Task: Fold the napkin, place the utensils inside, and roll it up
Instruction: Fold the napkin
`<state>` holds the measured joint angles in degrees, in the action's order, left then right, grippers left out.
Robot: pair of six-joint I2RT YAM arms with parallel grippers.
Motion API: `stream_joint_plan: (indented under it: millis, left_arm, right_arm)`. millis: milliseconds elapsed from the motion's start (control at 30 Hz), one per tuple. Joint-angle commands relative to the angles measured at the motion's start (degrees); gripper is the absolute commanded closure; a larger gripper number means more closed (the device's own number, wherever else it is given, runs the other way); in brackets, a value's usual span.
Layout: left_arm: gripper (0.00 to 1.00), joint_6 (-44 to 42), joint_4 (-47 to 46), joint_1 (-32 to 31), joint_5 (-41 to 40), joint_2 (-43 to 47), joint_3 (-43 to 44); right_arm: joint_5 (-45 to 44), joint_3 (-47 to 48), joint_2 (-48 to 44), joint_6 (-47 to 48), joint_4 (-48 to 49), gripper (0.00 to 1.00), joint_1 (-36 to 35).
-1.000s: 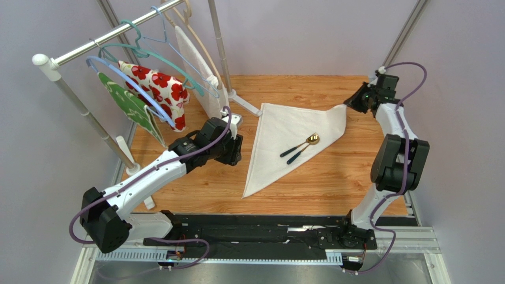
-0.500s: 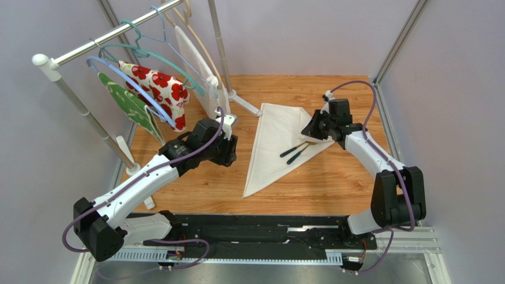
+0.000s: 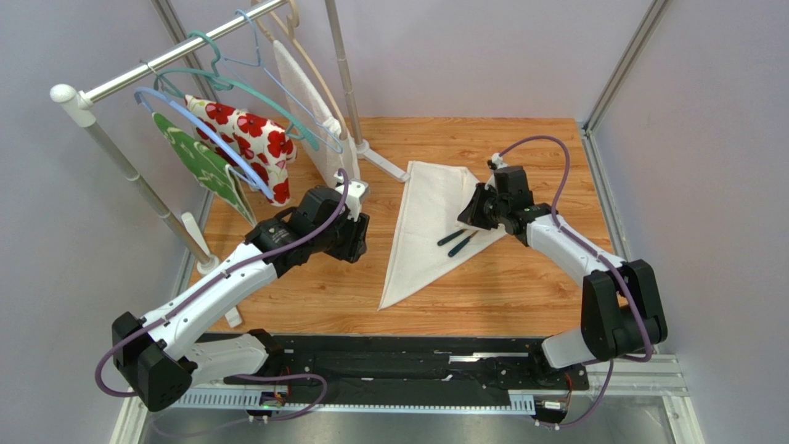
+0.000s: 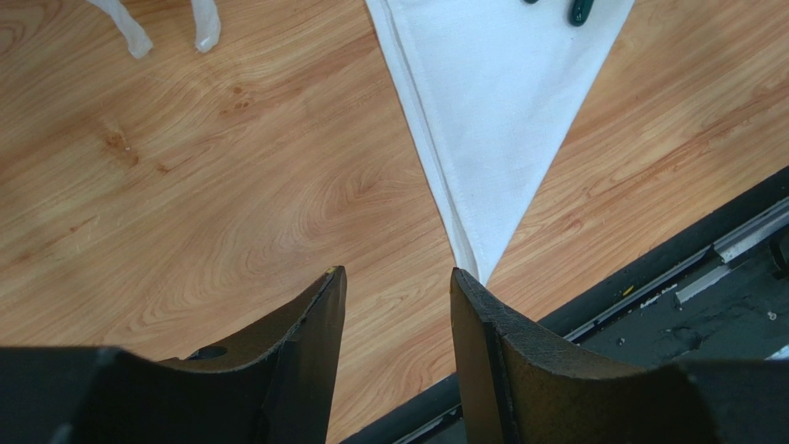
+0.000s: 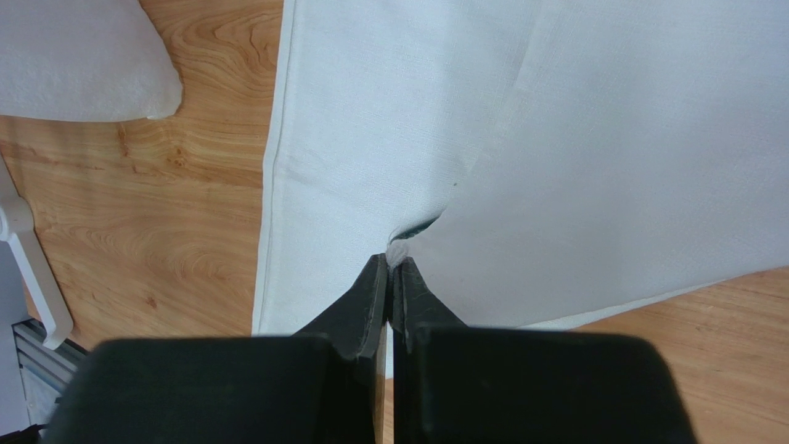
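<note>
The off-white napkin [image 3: 421, 227] lies folded into a triangle on the wooden table. My right gripper [image 3: 474, 211] is shut on the napkin's right corner [image 5: 396, 252] and holds it folded over toward the middle, covering the utensils' gold heads. Two dark utensil handles [image 3: 458, 240] stick out from under the fold. In the left wrist view the napkin's near tip [image 4: 472, 250] lies just beyond my fingertips, with handle ends [image 4: 582, 9] at the top edge. My left gripper [image 3: 356, 242] is open and empty over bare wood, left of the napkin.
A clothes rack [image 3: 167, 60] stands at the back left with hangers, a red-flowered cloth [image 3: 250, 139], a green cloth [image 3: 199, 166] and a textured white cloth [image 3: 310, 111]. The rack's white foot [image 3: 384, 165] lies near the napkin's top. The black base rail [image 3: 417, 356] runs along the near edge.
My right gripper has pulled the napkin's right corner leftward from the far right over the utensils, hiding their heads. My left arm has shifted slightly.
</note>
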<state>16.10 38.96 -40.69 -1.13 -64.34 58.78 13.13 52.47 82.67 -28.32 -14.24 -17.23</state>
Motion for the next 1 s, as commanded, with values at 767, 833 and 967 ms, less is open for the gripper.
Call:
stream_joint_plan:
  millis: [767,833,967]
  left_arm:
    - [0.46,-1.2,0.2,0.3,0.0,-0.2,0.5]
    - [0.46,-1.3,0.2,0.3,0.1,-0.4,0.6]
    - [0.4,-1.8,0.3,0.3,0.8,-1.4,1.3]
  right_arm:
    - [-6.0,-6.9,3.8,-2.2,8.2,1.0,-8.5]
    - [-6.4,-7.2,3.6,-1.0,7.8,1.0,-8.9]
    - [-4.2,-7.0,2.6,0.4,8.2,0.58,-9.3]
